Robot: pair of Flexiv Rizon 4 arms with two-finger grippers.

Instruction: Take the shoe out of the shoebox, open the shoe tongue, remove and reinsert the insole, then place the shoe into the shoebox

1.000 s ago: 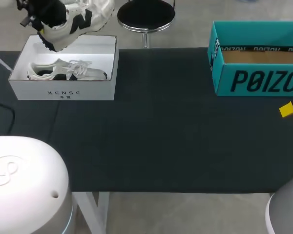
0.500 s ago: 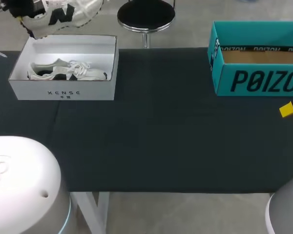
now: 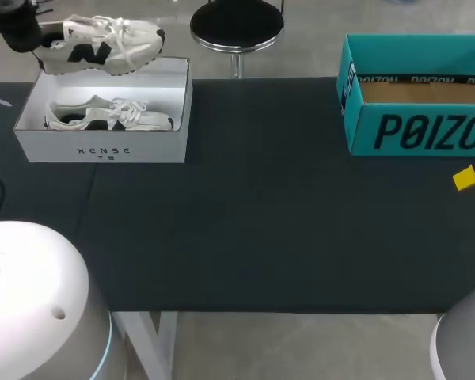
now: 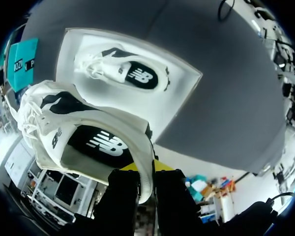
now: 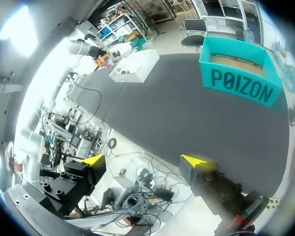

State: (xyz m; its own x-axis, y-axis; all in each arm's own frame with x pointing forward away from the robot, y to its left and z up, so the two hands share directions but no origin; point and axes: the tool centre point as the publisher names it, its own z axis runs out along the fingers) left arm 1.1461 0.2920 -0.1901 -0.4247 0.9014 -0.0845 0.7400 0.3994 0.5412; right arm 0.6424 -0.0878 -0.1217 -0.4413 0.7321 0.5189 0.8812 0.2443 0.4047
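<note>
A white sneaker with black side marks hangs level above the far edge of the white shoebox, held by its heel in my left gripper. In the left wrist view the gripper is shut on the heel rim of that sneaker. A second matching sneaker sits upright inside the box. My right gripper stands wide open off the table's right front side, holding nothing; one yellow fingertip shows in the head view.
A teal cardboard box stands open at the far right of the dark table; in the right wrist view it is the teal box. A black round stool sits just beyond the far edge.
The held sneaker has swung from toe-up to level, toe pointing right, just above the box's far edge. The left gripper has shifted further left. The right arm has stayed put.
</note>
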